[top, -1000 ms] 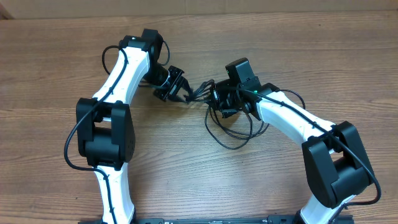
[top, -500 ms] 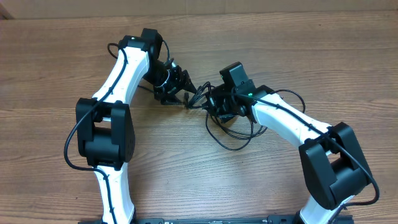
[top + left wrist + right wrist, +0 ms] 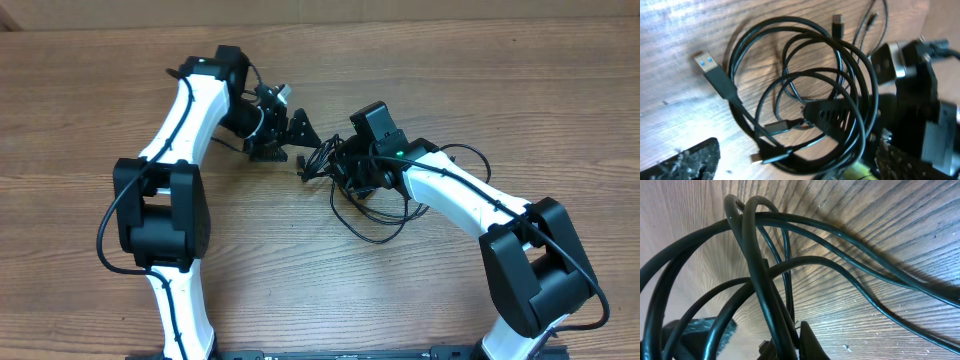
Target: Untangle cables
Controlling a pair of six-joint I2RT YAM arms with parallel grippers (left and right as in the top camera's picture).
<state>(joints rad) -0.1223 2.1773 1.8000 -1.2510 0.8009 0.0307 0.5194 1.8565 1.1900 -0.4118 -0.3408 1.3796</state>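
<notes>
Judging by the overlapping loops, little of the untangling is done: the cables (image 3: pixel 757 260) are heaped in one coil, and no strand is laid out apart. The left gripper (image 3: pixel 797 165) is spread wide with nothing between its fingers. The coil hangs just ahead of it above the table (image 3: pixel 480 80), with a silver-and-blue plug (image 3: pixel 707 62) reaching out sideways. The right gripper (image 3: pixel 328 163) is pressed together on a bunch of strands, with the remaining loops beneath and behind it. The cords are thin, round, glossy and black; the wood is matt and grained.
</notes>
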